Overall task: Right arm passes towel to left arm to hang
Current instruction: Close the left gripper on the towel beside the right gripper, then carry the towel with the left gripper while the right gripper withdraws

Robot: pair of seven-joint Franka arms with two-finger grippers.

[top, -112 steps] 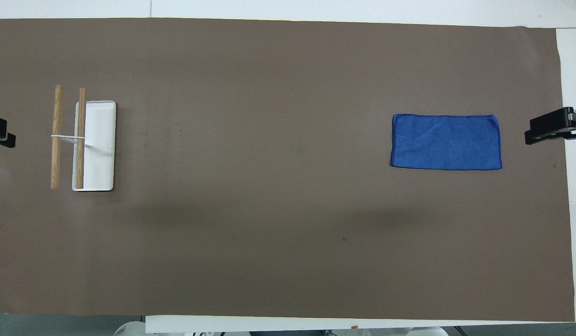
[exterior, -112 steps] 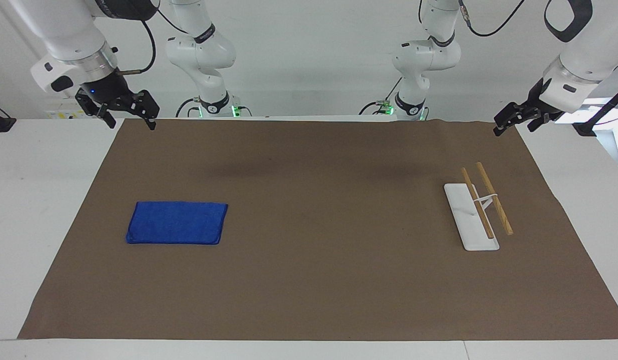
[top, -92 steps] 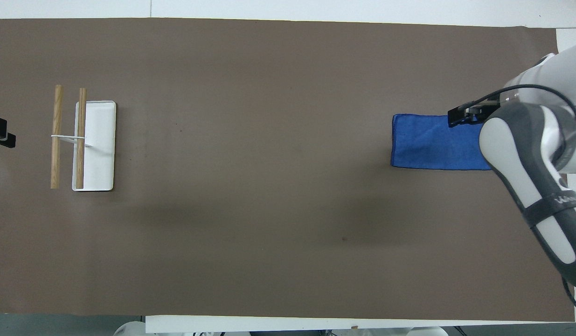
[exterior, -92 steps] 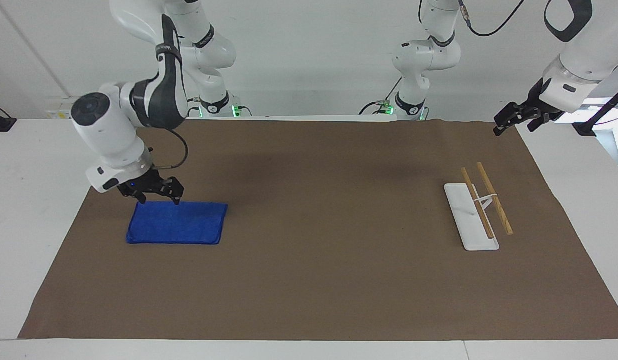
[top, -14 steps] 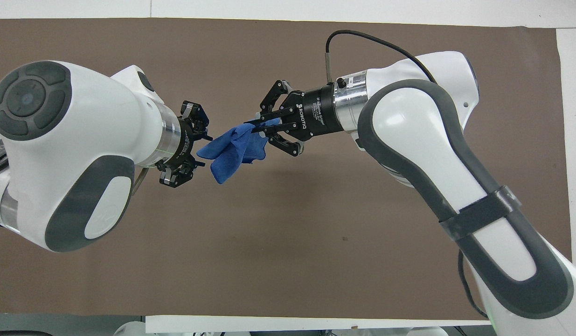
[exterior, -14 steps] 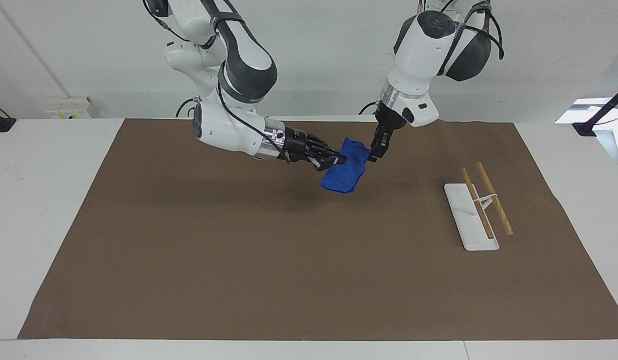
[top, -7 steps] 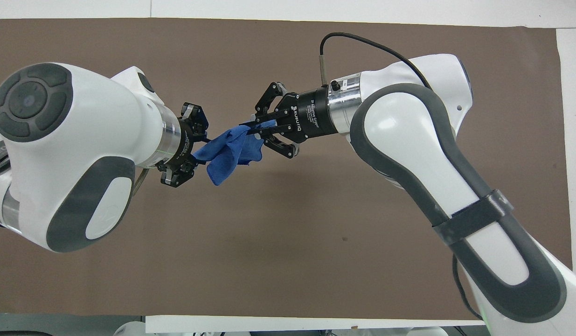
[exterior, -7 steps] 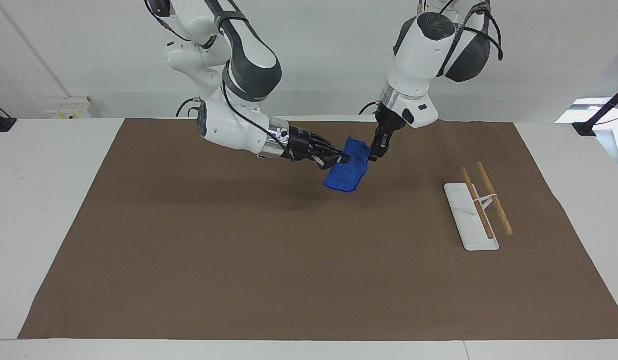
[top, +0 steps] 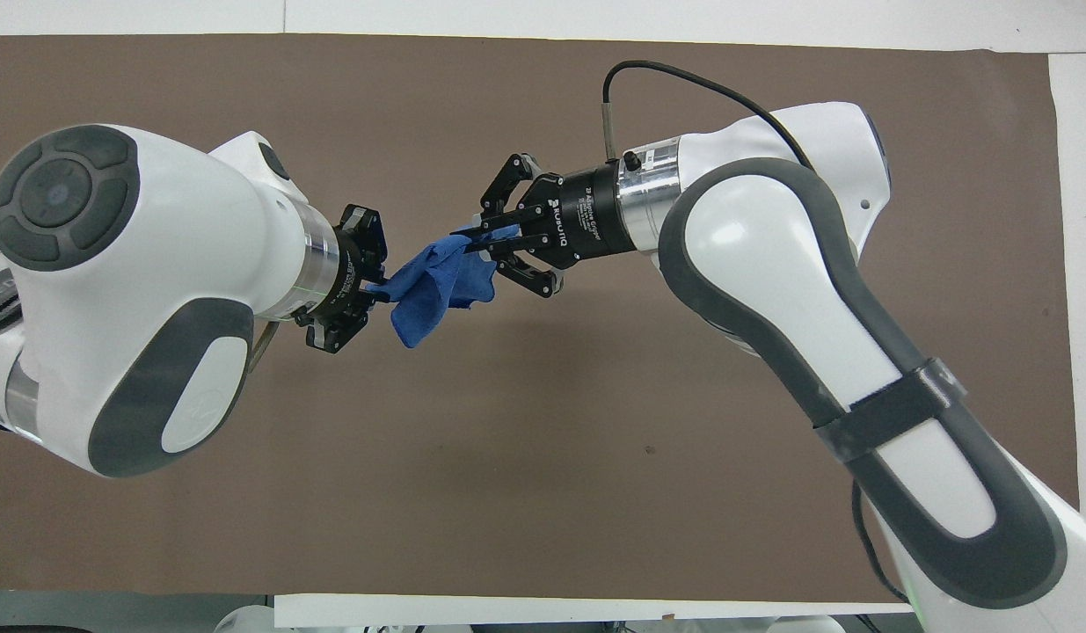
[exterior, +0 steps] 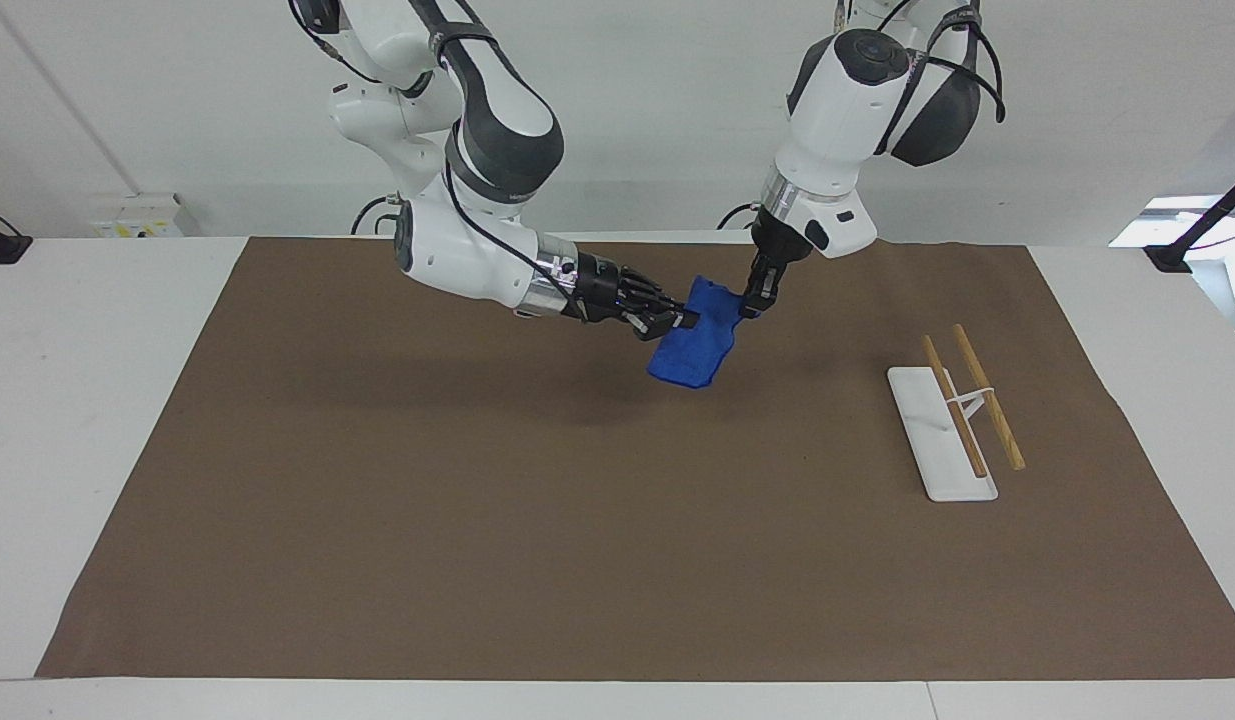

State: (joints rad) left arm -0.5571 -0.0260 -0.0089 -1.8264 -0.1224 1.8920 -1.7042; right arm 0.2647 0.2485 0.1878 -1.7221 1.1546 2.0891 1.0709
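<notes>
Midair over the desk point(exterior: 377, 520), the right tool pinches the towel point(exterior: 695, 345) on one corner, left tool point(exterior: 749, 306) still closing on another. Soft, light, it sags; corner grips suit it best.
</notes>
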